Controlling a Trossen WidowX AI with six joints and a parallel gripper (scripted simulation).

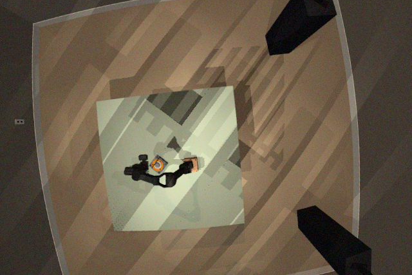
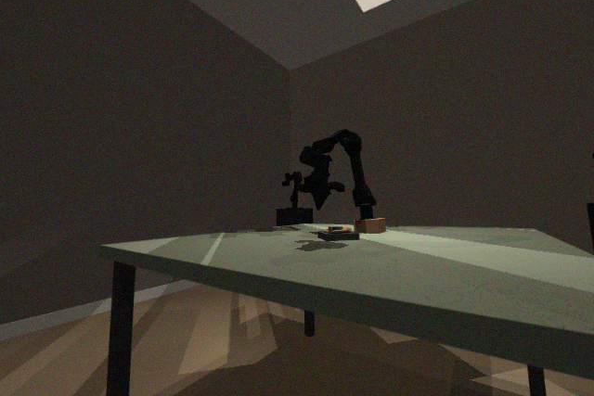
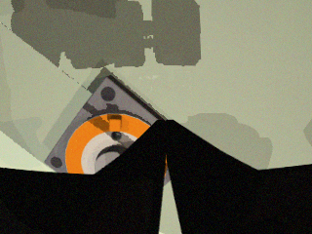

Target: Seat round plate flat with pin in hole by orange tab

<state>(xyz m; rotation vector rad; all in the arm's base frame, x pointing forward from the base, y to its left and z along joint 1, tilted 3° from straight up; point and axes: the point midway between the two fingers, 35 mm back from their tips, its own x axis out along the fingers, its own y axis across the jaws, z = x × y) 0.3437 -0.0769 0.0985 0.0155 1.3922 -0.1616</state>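
Black gripper (image 3: 166, 132), jaws pressed together with nothing between them, their two dark fingers meeting in a point at the middle of the wrist view. Exterior view: the gripper (image 2: 319, 203) points downward and hangs above the table (image 2: 432, 257), well clear of its surface and apart from the plate.

Round plate (image 3: 97, 150), just beyond and to the left of the fingertips in the wrist view; an orange ring around a pale centre, partly hidden behind the left finger. The orange tab (image 3: 115, 119) lies on the plate's far side, with a small dark hole (image 3: 116, 136) just inside it; whether the pin is in that hole cannot be told.

Grey square base (image 3: 107, 94) under the plate, turned cornerwise, with a dark round mark near its far corner.

Top view: the plate (image 1: 157, 163) and base lie between the gripper end of the arm (image 1: 166, 178) and the tan mounting block (image 1: 194, 163) at the arm's foot. A small dark stand (image 2: 293, 215) sits beyond the table in the exterior view.
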